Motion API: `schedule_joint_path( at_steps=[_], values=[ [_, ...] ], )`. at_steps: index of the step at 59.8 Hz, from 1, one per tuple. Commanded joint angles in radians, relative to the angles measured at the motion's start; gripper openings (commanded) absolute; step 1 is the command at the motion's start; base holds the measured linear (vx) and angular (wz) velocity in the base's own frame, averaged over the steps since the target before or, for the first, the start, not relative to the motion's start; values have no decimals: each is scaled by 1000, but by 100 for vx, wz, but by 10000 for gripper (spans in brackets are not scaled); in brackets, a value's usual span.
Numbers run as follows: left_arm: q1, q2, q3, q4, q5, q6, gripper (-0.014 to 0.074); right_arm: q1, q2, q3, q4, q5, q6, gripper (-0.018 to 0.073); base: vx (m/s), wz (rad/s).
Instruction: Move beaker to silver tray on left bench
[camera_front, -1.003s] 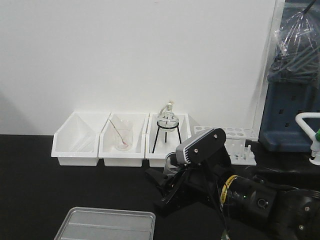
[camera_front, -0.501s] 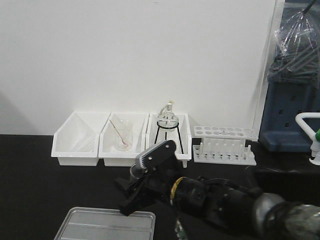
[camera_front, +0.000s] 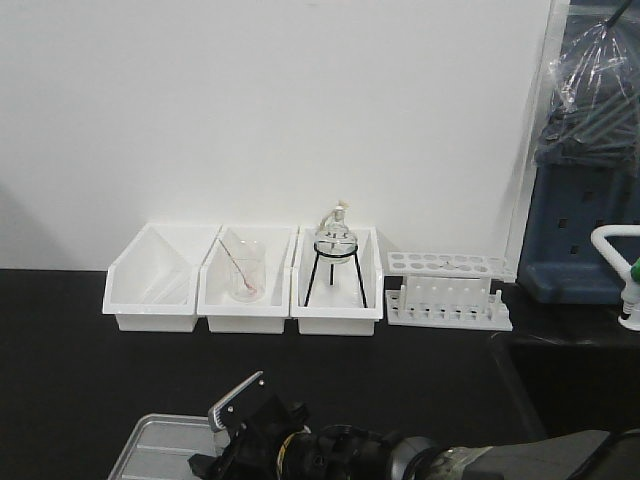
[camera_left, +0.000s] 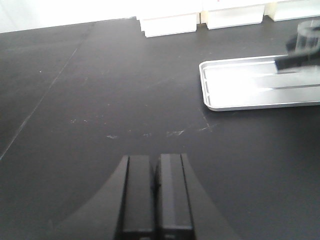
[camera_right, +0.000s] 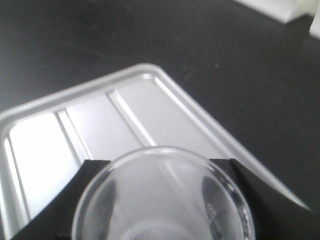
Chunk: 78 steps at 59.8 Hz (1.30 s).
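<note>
The small clear beaker (camera_right: 162, 200) is held between the two black fingers of my right gripper (camera_right: 162, 167), just above the far middle part of the silver tray (camera_right: 100, 120). In the front view the right gripper (camera_front: 225, 460) is low at the bottom edge, over the tray (camera_front: 155, 455) on the black bench (camera_front: 80, 390). In the left wrist view the tray (camera_left: 250, 85) lies at the right, with the beaker (camera_left: 307, 37) above its far part. My left gripper (camera_left: 155, 195) is shut and empty, low over the bench (camera_left: 100, 100), left of the tray.
Three deep white bins (camera_front: 150, 285) stand along the back wall. The middle one holds a beaker with a red rod (camera_front: 245, 272), the right one a flask on a black tripod (camera_front: 335, 250). A white test tube rack (camera_front: 450, 290) stands to their right.
My right arm has carried the beaker from in front of the bins leftwards and down to the silver tray at the front. The left gripper's earlier state is not shown.
</note>
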Motion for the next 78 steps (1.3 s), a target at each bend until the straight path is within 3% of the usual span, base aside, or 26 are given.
schedule_joint_path(
  at_steps=[1,11,19,36,45,61,68,78],
  values=[
    [-5,-6,20,-3,-81,-2,1,-2,-45,-35,21,-59,-1,2,0,0],
    [-5,-6,20,-3,-81,-2,1,-2,-27,-35,47,-57,0,50,0,0],
    [-5,-6,20,-3,-81,-2,1,-2,-27,-35,45,-60,0,146,0,0],
    [-5,-6,20,-3,-81,-2,1,-3,-31,-35,45,-91,0,548,0,0],
    [-5,-6,20,-3,-81,-2,1,-4,-73,-35,45,-86,0,704,0,0],
    [-5,-6,20,-3,-81,-2,1,-5,-234,-34,34,14,0,692,0,0],
    [-5,-6,20,-3,-81,-2,1,-5,-349,-4,33,34,0,636,0,0],
    [-5,-6,20,-3,-81,-2,1,-5,-596,180,6,69,0,519,0,0]
  ],
)
